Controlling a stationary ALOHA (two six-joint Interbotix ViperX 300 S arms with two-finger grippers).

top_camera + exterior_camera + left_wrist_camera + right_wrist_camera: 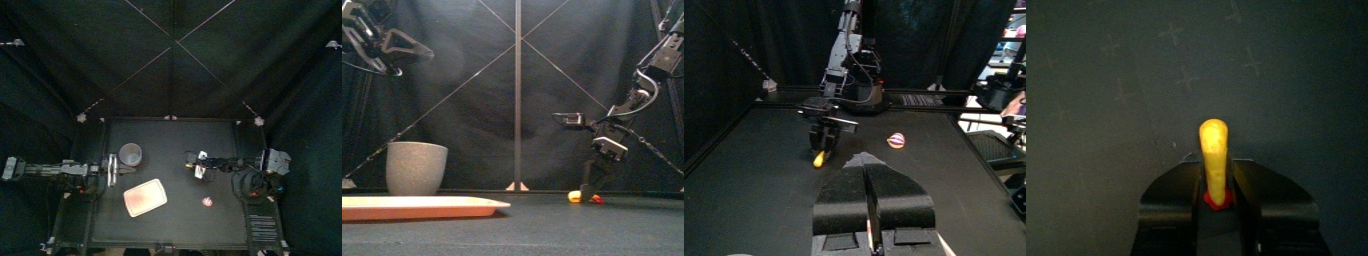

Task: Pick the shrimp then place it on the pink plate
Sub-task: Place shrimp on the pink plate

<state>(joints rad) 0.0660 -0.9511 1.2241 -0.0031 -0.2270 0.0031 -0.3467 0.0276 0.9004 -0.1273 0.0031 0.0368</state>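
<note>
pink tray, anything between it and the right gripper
Only bare table, as the top view shows. The right gripper holds the shrimp; the small red toy lies off the line to the tray, nearer the front.

In the front view the pink tray is running off the left edge and hiding the foot of the grey cup. The yellow shrimp toy has its red end between the jaws of the right gripper, and from the top it is showing too small to make out
</note>
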